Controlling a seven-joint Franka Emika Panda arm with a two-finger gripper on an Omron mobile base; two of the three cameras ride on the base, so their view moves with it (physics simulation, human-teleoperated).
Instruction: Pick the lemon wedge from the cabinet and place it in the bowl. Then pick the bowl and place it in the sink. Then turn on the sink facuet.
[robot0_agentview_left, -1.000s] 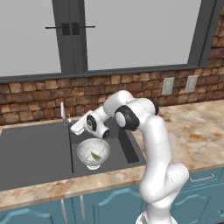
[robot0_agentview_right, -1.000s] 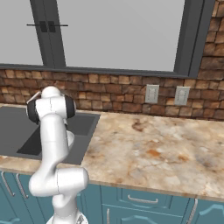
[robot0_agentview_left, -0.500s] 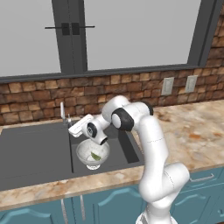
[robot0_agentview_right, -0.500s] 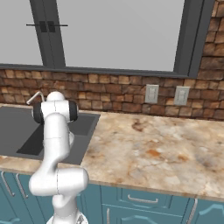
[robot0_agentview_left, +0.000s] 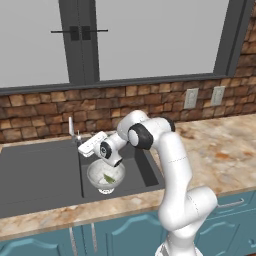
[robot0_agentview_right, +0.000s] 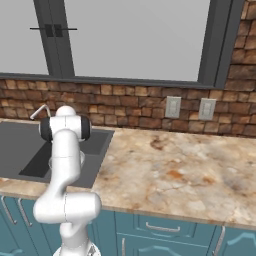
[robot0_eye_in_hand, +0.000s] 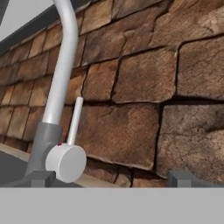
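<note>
In the left base view you have the bowl (robot0_agentview_left: 106, 176) sitting in the sink (robot0_agentview_left: 45, 172), low and left of centre in the frame, in the right-hand basin just past the thin divider. The lemon wedge (robot0_agentview_left: 108, 178) lies inside it, a small yellow-green sliver against the speckled bottom. Your gripper (robot0_agentview_left: 81, 147) reaches out to the left above the bowl's far rim, apart from it, and its tip points toward the sink faucet (robot0_agentview_left: 71, 129), which stands upright at the back edge of the sink, against the brick wall (robot0_agentview_left: 40, 117). From this side the fingers are too small to read, so look at the hand view: the two dark fingertips (robot0_eye_in_hand: 39, 178) rise at the bottom left and bottom right of that frame, set well apart with nothing between them — the claw stands wide and empty. In that view the faucet fills the left side, its pale spout running up to the top edge, the round white knob near the lower left and the thin lever rising just beside the spout. The left fingertip sits just below the knob; you cannot tell whether it touches. In the right base view the arm (robot0_agentview_right: 64, 150) rises at lower left, and the curved spout shows just left of its shoulder.
</note>
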